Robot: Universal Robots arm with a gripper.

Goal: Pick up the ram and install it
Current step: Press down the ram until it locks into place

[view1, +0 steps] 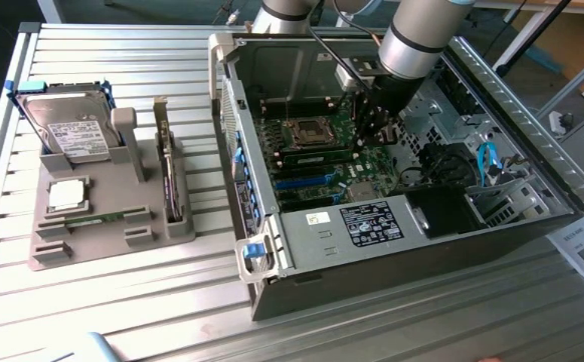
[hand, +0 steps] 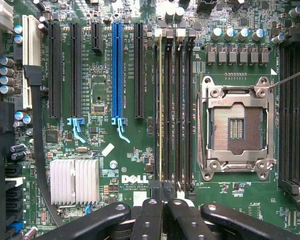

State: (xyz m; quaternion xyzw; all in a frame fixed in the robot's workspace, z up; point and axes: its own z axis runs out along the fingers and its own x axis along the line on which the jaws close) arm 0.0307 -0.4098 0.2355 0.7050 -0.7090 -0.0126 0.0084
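The ram (hand: 160, 107) stands on edge in one of the black memory slots beside the empty processor socket (hand: 236, 128) on the green motherboard. In the exterior view it is a thin green strip (view1: 317, 156) among the slots. My gripper (hand: 163, 202) is inside the open computer case (view1: 271, 249), just off the end of that slot and in line with the stick. Its two black fingers (hand: 149, 220) are pressed together with nothing between them. Whether they touch the ram I cannot tell. From outside, the gripper (view1: 370, 124) hangs under the silver arm, low over the board.
Blue and black expansion slots (hand: 117, 70) and a finned heatsink (hand: 75, 181) lie beside the memory slots. A grey fixture (view1: 56, 253) on the slatted table at the exterior view's left holds a hard drive (view1: 71, 128), a silver processor chip (view1: 65, 194) and an upright card (view1: 174, 177).
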